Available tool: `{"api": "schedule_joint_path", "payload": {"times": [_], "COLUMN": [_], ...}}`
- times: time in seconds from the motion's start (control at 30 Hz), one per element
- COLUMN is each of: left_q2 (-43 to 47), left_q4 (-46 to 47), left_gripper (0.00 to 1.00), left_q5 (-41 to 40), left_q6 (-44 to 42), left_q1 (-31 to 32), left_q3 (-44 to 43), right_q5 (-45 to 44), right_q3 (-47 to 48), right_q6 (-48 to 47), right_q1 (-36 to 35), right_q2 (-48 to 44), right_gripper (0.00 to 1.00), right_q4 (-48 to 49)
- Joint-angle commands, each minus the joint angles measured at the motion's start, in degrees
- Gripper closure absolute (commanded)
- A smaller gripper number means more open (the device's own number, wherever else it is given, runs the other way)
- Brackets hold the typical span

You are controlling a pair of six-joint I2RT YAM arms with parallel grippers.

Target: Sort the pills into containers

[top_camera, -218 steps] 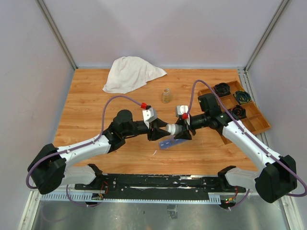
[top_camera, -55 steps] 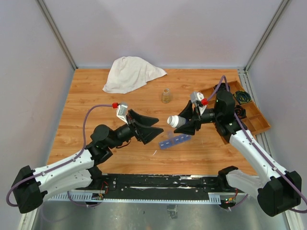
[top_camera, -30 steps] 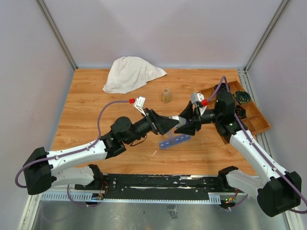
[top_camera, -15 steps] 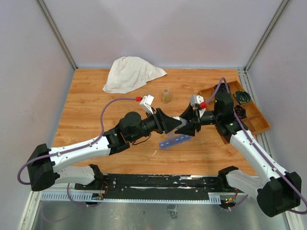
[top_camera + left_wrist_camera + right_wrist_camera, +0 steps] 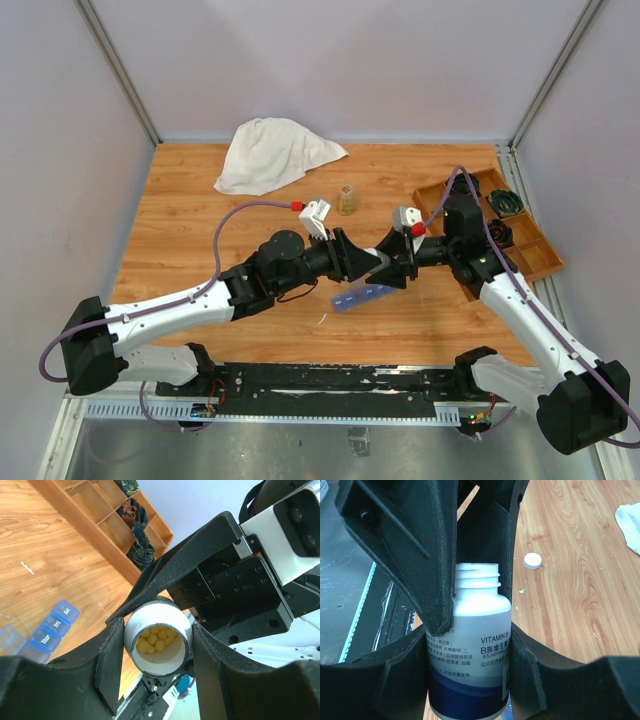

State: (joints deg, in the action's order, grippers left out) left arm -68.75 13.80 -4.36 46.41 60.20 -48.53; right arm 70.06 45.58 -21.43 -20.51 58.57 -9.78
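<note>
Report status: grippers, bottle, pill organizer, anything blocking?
Right gripper shut on bottle body; left gripper shut at its open neck. Yellow pills inside. Organizer on table nearby, nothing blocking it.

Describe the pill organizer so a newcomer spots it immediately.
Start at the wooden table and go to its middle, where the two arms meet at a white bottle. Just nearer the bases lies the pill organizer, a narrow flat strip. Unlike the brown divided tray at the right edge, it is translucent blue, with day labels on its small square lids.
</note>
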Motion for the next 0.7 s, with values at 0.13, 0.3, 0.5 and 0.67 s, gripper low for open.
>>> {"api": "schedule_joint_path", "payload": {"times": [0.13, 0.3, 0.5, 0.67], "left_q2": [0.27, 3.61, 15.65, 25.45], "left_q4": [0.32, 4.46, 1.79, -1.08], "left_gripper": [0.92, 0.24, 0.01, 0.01], "left_q5": [-1.85, 0.07, -3.69, -7.26], "left_q6": [-0.15, -1.21, -7.90, -16.35], "left_q1": [0.20, 0.25, 0.25, 0.25], "left_q3": [-2.22, 0.16, 2.18, 6.82], "right_q5": [-2.44, -1.27, 2.64, 4.91], "right_q3": [2.30, 2.47, 1.90, 0.00], "right_q6": [-3.95, -2.01, 4.80, 24.40], "right_q1": [-1.11, -0.98, 1.59, 7.98], "right_q2": [-1.02, -0.67, -0.98, -4.58], "right_gripper": [0.80, 0.99, 1.00, 1.00], "right_q4": [-1.91, -1.39, 3.36, 24.39]}}
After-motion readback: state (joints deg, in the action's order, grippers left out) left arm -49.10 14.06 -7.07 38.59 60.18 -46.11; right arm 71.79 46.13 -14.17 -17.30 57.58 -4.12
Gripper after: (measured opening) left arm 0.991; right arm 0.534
